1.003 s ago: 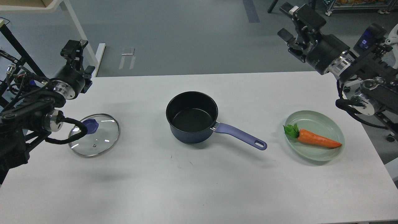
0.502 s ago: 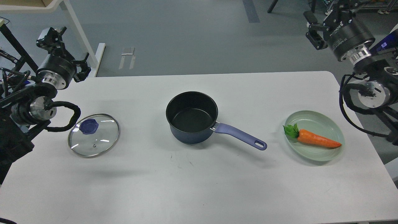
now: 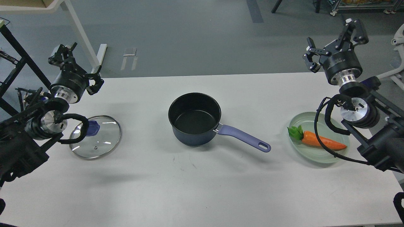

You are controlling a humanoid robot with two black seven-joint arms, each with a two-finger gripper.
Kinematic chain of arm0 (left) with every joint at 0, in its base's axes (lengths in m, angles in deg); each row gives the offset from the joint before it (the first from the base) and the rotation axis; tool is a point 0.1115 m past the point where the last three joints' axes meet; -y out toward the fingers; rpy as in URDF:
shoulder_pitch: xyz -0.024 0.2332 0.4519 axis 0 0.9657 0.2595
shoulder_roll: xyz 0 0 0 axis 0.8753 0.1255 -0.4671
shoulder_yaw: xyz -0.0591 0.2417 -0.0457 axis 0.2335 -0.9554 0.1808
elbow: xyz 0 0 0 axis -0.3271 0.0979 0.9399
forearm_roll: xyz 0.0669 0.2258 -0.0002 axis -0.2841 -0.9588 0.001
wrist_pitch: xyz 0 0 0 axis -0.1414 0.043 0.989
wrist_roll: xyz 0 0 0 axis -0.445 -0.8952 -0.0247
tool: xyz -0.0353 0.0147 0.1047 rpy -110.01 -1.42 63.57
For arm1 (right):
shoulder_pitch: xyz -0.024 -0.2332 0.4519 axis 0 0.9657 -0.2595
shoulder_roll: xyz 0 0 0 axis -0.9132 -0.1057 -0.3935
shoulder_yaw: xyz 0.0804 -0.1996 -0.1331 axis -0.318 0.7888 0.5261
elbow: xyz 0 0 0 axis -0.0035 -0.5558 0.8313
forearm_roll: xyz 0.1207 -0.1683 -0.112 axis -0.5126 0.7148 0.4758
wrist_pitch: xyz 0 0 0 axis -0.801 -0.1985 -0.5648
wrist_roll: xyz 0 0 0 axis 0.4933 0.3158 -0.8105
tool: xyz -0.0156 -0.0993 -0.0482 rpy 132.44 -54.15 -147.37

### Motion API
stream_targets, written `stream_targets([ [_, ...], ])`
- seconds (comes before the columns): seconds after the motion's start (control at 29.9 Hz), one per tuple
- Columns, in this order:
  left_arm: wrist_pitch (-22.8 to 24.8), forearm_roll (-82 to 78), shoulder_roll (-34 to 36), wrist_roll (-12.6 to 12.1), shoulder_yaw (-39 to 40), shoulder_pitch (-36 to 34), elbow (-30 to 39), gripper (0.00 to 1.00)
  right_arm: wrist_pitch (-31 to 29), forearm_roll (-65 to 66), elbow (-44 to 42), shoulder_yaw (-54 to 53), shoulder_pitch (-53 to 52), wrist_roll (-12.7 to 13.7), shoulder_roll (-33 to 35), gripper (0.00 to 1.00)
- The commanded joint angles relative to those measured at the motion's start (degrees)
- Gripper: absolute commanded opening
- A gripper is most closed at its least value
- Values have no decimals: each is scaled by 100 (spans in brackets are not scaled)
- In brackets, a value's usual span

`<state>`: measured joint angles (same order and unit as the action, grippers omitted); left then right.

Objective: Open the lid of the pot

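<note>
Lid [image 3: 95, 136] lies left of uncovered pot [image 3: 194, 119]; left pincer [image 3: 77, 69] and right pincer [image 3: 335, 41] spread wide, empty

White table [image 3: 202, 189], rounded corners. On it: lid [image 3: 101, 138] flat at left, knob up; pot [image 3: 194, 119] open at centre, handle toward the right; green plate [image 3: 318, 156] at right, well apart.

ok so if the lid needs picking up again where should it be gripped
By its knob, coming straight down from above. The lid lies flat on the table with a thin rim, so the raised knob is likely the only graspable part. The left gripper is nearest.
</note>
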<state>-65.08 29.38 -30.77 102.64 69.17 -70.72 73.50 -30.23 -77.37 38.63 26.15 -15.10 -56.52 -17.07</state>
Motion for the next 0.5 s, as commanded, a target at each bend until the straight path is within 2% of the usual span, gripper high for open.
stream_targets([
  [0.0, 128, 11, 13, -10, 93, 128, 31, 99, -214, -256, -206, -145, 91, 14, -229, 99],
  [0.47, 75, -16, 57, 8, 93, 172, 93, 99, -268, -230, -197, -57, 495, -12, -299, 100],
])
